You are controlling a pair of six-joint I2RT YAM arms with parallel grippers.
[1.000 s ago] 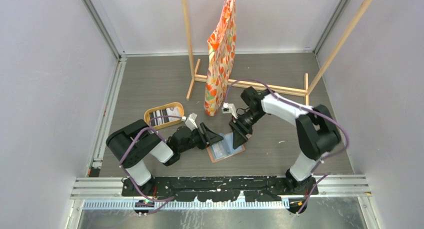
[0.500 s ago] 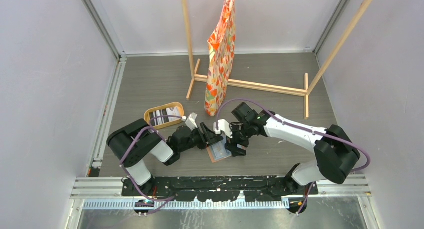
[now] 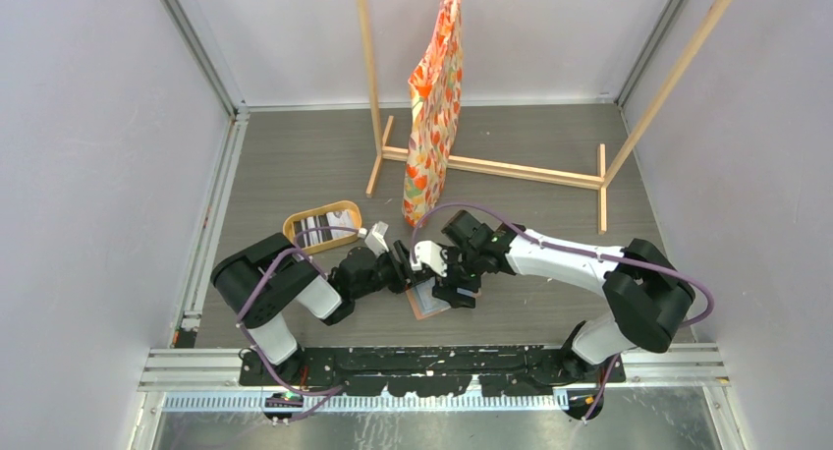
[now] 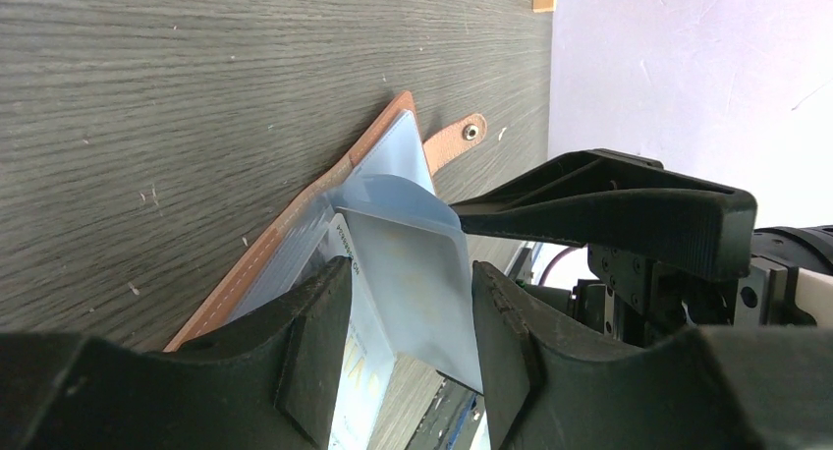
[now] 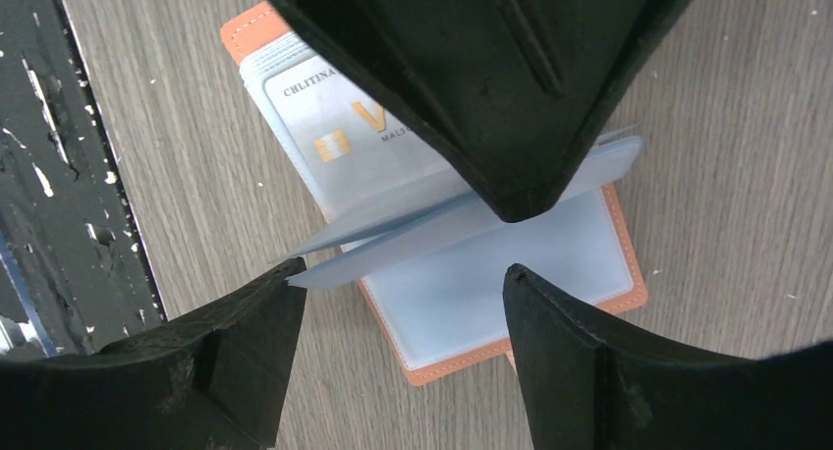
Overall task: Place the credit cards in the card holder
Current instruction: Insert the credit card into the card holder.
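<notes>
The salmon-brown card holder (image 3: pixel 424 304) lies open on the floor between both grippers. In the right wrist view its grey-blue sleeves (image 5: pixel 511 283) fan up, and a white credit card (image 5: pixel 344 136) with a gold chip sits in one sleeve. My left gripper (image 4: pixel 408 273) is open, with a lifted clear sleeve (image 4: pixel 413 244) standing between its fingers. My right gripper (image 5: pixel 401 273) is open above the holder, and its left fingertip (image 5: pixel 280 283) touches the edge of the raised sleeves. The snap tab (image 4: pixel 457 136) points away. More credit cards (image 3: pixel 319 224) lie in the tray.
An oval yellow-rimmed wooden tray (image 3: pixel 295 219) stands left of the left gripper. An orange patterned bag (image 3: pixel 434 106) hangs from a wooden rack whose base bar (image 3: pixel 521 171) lies behind the holder. The black base rail (image 5: pixel 59 175) runs along the near edge.
My right gripper has moved down over the holder, beside the left gripper. The left gripper has stayed at the holder's sleeves.
</notes>
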